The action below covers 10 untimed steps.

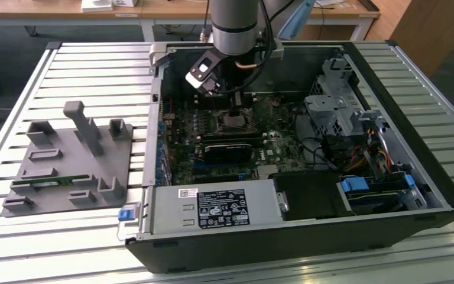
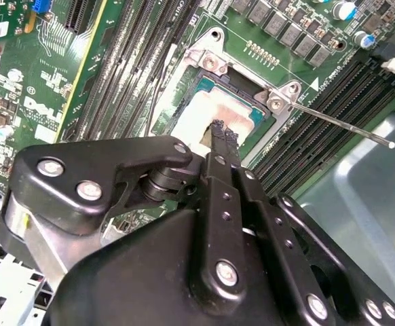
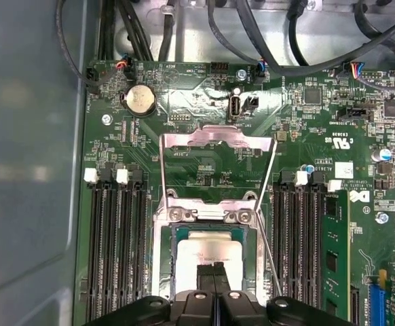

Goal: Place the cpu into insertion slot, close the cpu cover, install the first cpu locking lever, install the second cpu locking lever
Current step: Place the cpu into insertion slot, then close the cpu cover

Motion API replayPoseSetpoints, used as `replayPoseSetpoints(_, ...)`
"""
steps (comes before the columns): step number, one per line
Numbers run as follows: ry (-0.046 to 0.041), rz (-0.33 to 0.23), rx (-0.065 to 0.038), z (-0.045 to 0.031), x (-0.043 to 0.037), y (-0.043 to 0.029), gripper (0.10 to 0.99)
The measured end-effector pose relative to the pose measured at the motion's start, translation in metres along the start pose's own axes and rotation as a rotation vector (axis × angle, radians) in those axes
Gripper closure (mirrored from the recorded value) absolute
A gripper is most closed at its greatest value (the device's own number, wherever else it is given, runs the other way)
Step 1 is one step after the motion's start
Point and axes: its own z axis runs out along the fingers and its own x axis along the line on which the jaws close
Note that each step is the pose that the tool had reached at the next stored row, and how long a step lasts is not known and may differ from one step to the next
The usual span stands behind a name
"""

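The cpu [image 3: 214,250], a pale silvery square, lies flat in the insertion slot [image 3: 181,272] on the green board; it also shows in the second wrist view [image 2: 199,114]. My gripper [image 3: 213,272] stands right over it, its black fingertips [image 2: 224,136] shut together with nothing between them, at or just above the chip's top. The cpu cover [image 3: 214,138], a silvery frame, is swung open and lies back beyond the socket. Two thin lever rods stick out free, one on each side of the socket. In the exterior view the gripper [image 1: 237,111] hangs inside the case over the socket [image 1: 233,122].
Black memory slots [image 3: 116,238] flank the socket, with a green module [image 3: 333,251] on one side. Cables [image 3: 252,34] run along the case wall. A power supply [image 1: 211,207] and drive cage [image 1: 337,106] crowd the case. A grey parts fixture [image 1: 69,160] sits at the exterior view's left.
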Motion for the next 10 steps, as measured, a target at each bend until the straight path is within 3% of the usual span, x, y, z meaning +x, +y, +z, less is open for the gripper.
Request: replayPoseSetpoints(10, 0.0, 0.0, 0.004, -0.0055, 0.0, 0.0008, 0.98)
